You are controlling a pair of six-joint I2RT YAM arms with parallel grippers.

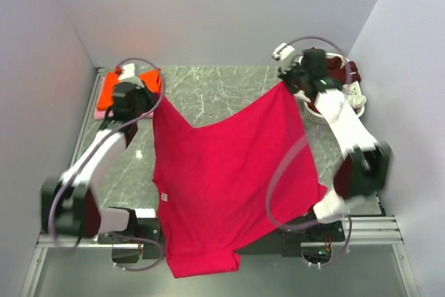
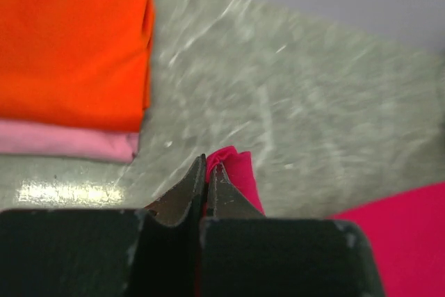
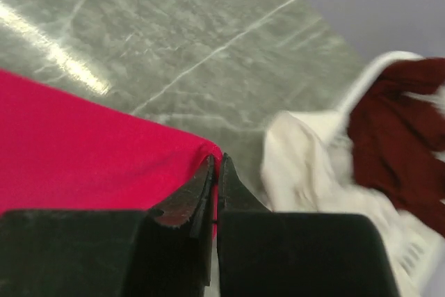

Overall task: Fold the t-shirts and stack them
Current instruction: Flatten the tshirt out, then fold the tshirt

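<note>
A crimson-pink t-shirt point(image 1: 222, 179) hangs spread between both arms, its lower end draped over the table's near edge. My left gripper point(image 1: 151, 99) is shut on one top corner point(image 2: 233, 165) of it, my right gripper point(image 1: 286, 85) shut on the other corner point(image 3: 208, 152). A folded orange t-shirt point(image 2: 69, 43) lies on a folded pale pink t-shirt point(image 2: 62, 140) at the back left, just beyond the left gripper point(image 2: 207, 165). A dark maroon t-shirt point(image 3: 400, 151) and a white t-shirt point(image 3: 313, 165) lie in the basket past the right gripper point(image 3: 216, 161).
The white plastic laundry basket point(image 1: 356, 99) stands at the back right corner, close to the right wall. Grey marbled table top point(image 1: 215, 92) shows behind the held shirt. Walls close in on the left, back and right.
</note>
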